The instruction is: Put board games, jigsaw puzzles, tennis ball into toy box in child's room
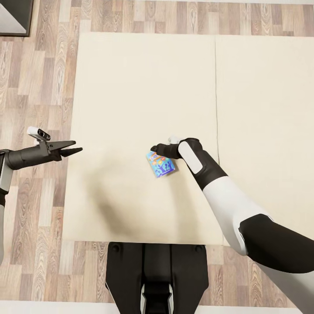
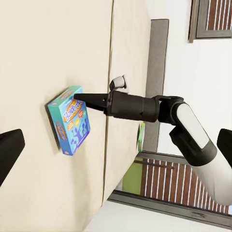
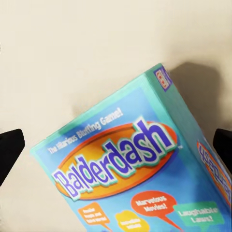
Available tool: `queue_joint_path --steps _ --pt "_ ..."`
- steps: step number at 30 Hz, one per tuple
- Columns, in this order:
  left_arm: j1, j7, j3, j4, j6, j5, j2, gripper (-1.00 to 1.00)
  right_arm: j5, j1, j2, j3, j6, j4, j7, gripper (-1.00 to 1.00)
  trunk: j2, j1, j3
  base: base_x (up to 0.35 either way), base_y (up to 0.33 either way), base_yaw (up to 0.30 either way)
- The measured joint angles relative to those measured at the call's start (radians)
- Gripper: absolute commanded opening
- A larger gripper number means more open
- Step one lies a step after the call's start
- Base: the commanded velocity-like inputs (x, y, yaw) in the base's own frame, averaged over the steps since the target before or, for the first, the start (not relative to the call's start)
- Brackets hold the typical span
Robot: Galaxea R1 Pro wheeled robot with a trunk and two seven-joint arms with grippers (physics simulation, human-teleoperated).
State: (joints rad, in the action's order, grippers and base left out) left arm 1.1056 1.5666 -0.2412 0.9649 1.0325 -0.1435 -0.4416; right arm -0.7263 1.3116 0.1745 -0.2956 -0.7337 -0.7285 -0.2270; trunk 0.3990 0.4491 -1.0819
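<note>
With the blue game (image 1: pixel 161 164) lying flat near the middle of the bed (image 1: pixel 131 87), right next to the right gripper (image 1: pixel 153 150) and well apart from the left gripper (image 1: pixel 74 148), clearly a right-arm pick. Box just past the right fingertips, tips at its near edge per left wrist view (image 2: pixel 70 121), touching or not: cannot tell. Long axis skewed to the fingers, corner-on in right wrist view (image 3: pixel 140 169), so probably needs a wrist turn to span the short side. Right fingers spread wide, either side of the box, nothing held. Left gripper parted too, empty, hovering at the bed's left edge
</note>
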Motion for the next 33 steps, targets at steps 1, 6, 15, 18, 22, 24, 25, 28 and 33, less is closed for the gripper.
queue_joint_path --steps 1,6,15,18,22,24,25,28,33 --pt "0.000 0.000 0.000 0.000 0.000 0.000 0.000 1.00 -0.004 0.000 0.000 0.000 0.000 0.002 0.001 1.00 0.000 0.000 0.000 0.000 0.000 0.000" --pt "0.000 0.000 0.000 0.000 0.000 0.000 0.000 1.00 -0.008 0.000 0.000 0.000 -0.003 0.005 0.002 1.00 0.000 0.000 0.000 0.000 0.000 0.000" --pt "0.000 0.000 0.000 0.000 0.000 0.000 0.000 1.00 -0.011 -0.001 0.000 0.000 -0.010 0.008 0.003 1.00 0.000 0.000 0.000 0.000 0.000 0.000" --pt "0.000 0.000 0.000 0.000 0.000 0.000 0.000 1.00 -0.011 -0.002 0.000 -0.001 -0.016 0.010 0.002 1.00 0.000 0.000 0.000 0.000 0.000 0.000" --pt "0.000 0.000 0.000 0.000 0.000 0.000 0.000 1.00 -0.013 -0.004 0.000 0.000 -0.042 0.010 0.002 1.00 0.000 0.000 0.000 0.000 0.000 0.000" --pt "0.000 0.000 0.000 0.000 0.000 0.000 0.000 1.00 -0.014 -0.005 0.000 -0.001 -0.047 0.010 0.002 1.00 0.000 0.000 0.000 0.000 0.000 0.000" --pt "0.000 0.000 0.000 0.000 0.001 0.000 0.000 1.00 -0.013 -0.005 0.000 -0.001 -0.048 0.011 0.002 1.00 0.000 0.000 0.000 0.000 0.000 0.000" --pt "0.000 0.000 0.000 0.000 0.000 0.000 0.000 1.00 -0.014 -0.006 0.000 -0.001 -0.051 0.012 0.002 1.00 0.000 0.000 0.000 0.000 0.000 0.000" --pt "0.000 0.000 0.000 0.000 0.000 0.000 0.000 1.00 -0.011 -0.007 0.000 0.000 -0.052 0.017 0.000 1.00 0.000 0.000 0.000 0.000 0.000 0.000"
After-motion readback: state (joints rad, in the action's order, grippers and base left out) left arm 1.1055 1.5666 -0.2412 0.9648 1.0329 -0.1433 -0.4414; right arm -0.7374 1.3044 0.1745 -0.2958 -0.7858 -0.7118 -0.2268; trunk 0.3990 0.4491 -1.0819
